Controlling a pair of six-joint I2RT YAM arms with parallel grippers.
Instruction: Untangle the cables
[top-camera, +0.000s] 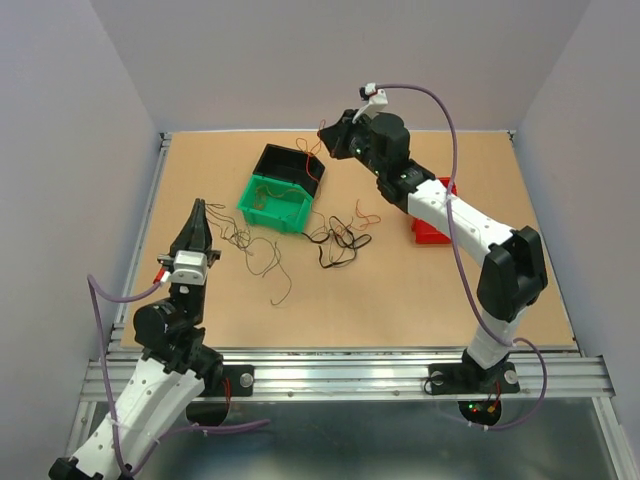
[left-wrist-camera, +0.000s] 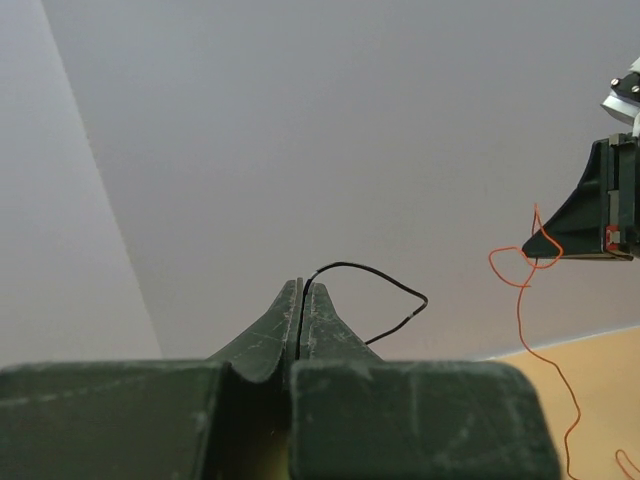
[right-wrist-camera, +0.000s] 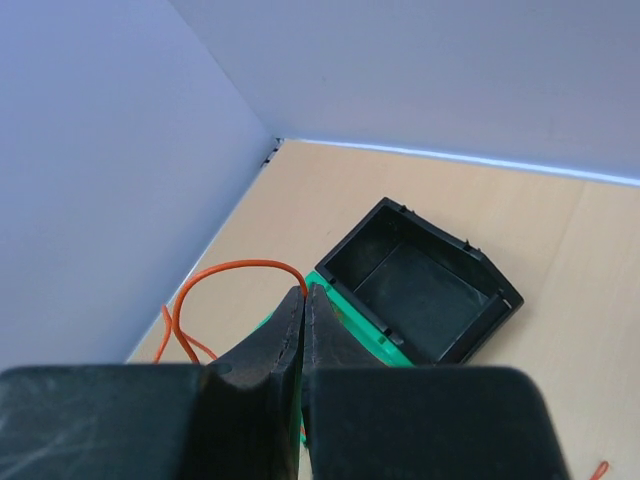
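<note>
From the top, the cables (top-camera: 338, 242) lie mostly heaped just right of the green bin (top-camera: 272, 217), with a few black strands left of it, near my left gripper (top-camera: 198, 204). I count two bins: green, its open black (top-camera: 292, 170) lid behind it, and red (top-camera: 430, 235) far right. My right gripper (top-camera: 325, 142) hovers to the right of the black lid.

Left wrist: the jaws are pinched on one black wire (left-wrist-camera: 375, 272), which arcs right from the tips and folds back. One orange wire (left-wrist-camera: 524, 300) dangles near-vertical from the right gripper.

Right wrist: the jaws are clamped on that orange wire, which loops left of the green bin.
</note>
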